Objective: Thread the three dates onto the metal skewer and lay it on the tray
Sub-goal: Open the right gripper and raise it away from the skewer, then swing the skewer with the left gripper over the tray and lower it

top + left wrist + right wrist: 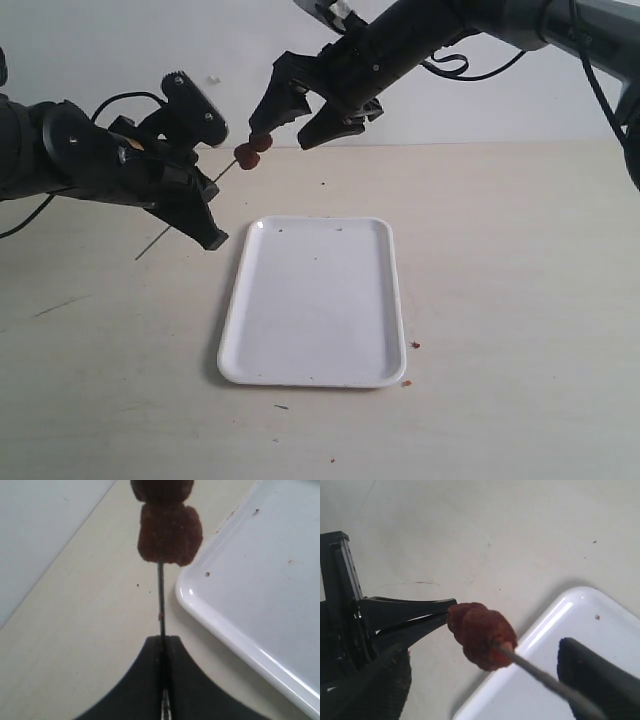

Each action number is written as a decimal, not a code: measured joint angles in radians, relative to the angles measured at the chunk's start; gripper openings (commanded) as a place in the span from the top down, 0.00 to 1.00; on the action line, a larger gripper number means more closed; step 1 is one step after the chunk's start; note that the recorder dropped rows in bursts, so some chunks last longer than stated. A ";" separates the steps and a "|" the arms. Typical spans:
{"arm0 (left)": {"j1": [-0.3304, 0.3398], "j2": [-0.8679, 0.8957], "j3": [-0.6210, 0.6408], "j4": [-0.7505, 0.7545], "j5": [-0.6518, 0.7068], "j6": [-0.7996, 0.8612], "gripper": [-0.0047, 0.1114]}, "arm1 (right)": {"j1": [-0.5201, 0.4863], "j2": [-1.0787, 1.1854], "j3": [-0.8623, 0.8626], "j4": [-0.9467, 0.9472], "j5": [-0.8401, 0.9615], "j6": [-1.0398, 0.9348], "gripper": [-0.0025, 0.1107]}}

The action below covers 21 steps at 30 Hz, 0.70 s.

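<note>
The left gripper clamps the skewer, dates on its tip just far-left of the tray; the right gripper hangs open around them, so laying it on the tray seems next.

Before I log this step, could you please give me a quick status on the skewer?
Left gripper shut on the metal skewer. Right gripper open around the dates. Dates threaded, skewer not yet on the tray. Tray holds only crumbs.

A pale beige bench meets a plain white wall behind it. A few reddish-brown crumbs and a dark speck lie scattered on the bench.
</note>
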State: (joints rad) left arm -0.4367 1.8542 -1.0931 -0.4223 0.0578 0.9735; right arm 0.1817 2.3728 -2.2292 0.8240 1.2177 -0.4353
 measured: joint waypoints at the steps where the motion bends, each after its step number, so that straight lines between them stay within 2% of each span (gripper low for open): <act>1: 0.000 0.000 0.000 0.000 0.000 -0.002 0.96 | 0.000 0.000 0.000 0.000 0.000 0.000 0.30; 7: 0.000 0.000 0.000 0.000 -0.003 -0.009 0.96 | -0.040 -0.019 0.000 -0.004 0.002 0.000 0.30; 10: 0.012 0.000 0.000 0.000 -0.026 -0.130 0.96 | -0.102 -0.063 0.000 -0.017 0.002 0.028 0.30; 12: 0.041 -0.002 0.000 -0.001 -0.036 -0.228 0.96 | -0.121 -0.078 0.000 -0.060 0.002 0.044 0.35; 14: 0.074 -0.013 0.000 -0.001 -0.027 -0.366 0.96 | -0.123 -0.088 0.000 -0.165 0.002 0.068 0.56; 16: 0.090 -0.038 -0.005 -0.004 0.051 -0.493 0.96 | -0.123 -0.091 0.000 -0.290 0.004 0.118 0.85; 18: 0.079 -0.050 -0.042 -0.014 0.244 -0.560 0.96 | -0.123 -0.094 0.004 -0.378 0.006 0.167 0.98; 19: 0.060 -0.050 -0.066 -0.028 0.344 -0.574 0.96 | -0.125 -0.094 0.014 -0.395 0.006 0.181 0.98; 21: 0.015 -0.050 -0.078 -0.055 0.445 -0.614 0.96 | -0.127 -0.094 0.043 -0.407 0.006 0.185 0.98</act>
State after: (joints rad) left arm -0.4219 1.8043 -1.1715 -0.4770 0.5027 0.3593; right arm 0.0548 2.2790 -2.1862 0.4165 1.2238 -0.2503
